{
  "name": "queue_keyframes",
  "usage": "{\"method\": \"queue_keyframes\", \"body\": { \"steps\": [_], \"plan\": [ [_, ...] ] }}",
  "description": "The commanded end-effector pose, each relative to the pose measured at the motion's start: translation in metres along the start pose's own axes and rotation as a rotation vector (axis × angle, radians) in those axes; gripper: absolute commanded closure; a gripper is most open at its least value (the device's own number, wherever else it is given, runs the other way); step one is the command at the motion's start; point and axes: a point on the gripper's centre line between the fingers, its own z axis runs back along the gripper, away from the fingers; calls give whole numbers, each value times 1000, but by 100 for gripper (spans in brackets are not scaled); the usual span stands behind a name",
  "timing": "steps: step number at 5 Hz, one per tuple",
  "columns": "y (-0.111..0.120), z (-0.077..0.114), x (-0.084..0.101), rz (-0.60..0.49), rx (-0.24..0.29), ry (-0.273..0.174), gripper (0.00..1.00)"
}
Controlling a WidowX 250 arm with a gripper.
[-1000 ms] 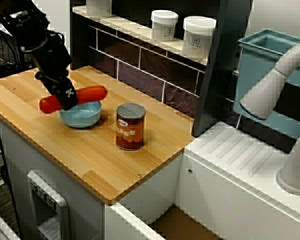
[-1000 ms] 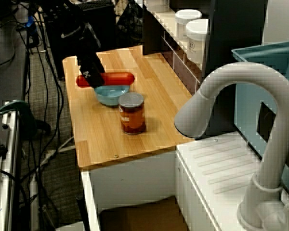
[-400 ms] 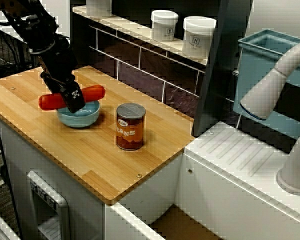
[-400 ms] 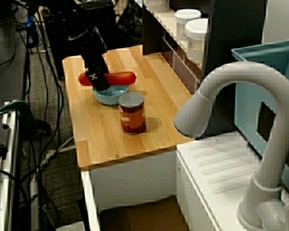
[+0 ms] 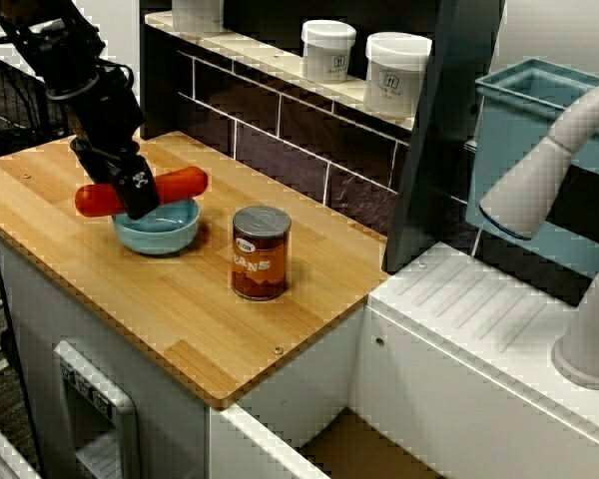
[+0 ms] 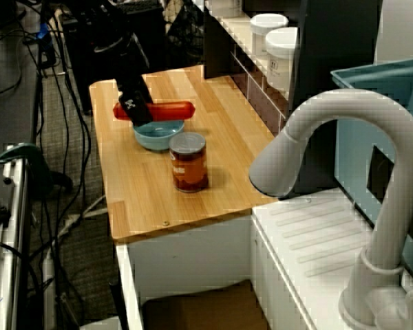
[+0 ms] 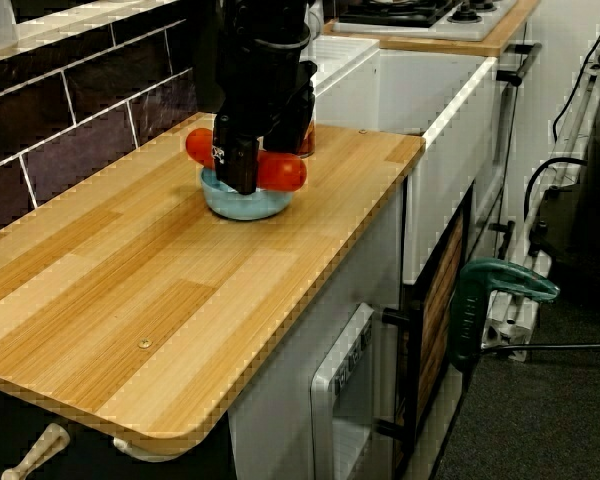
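Red sausage (image 5: 186, 183); pale blue bowl (image 5: 161, 233); rust-brown can (image 5: 261, 264), grey lid (image 5: 261, 218).

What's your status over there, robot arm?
Tool opening around red sausage. Sausage level over blue bowl, contact unclear. Bean can beside bowl, apart.

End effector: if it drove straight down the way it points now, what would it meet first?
Most likely the blue bowl: the end effector points down right above it, opening around the red sausage. Whether the sausage touches the bowl's rim is unclear.
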Motion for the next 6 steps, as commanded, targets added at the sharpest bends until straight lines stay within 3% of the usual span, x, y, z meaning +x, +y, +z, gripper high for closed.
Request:
{"method": "queue_keyframes", "body": {
  "steps": [1,4,6],
  "plan": [
    [10,34,7,-10,30,-74,0],
    [21,64,1,5,2,-97,0],
    [30,73,-3,3,-5,-98,0]
  ]
}}
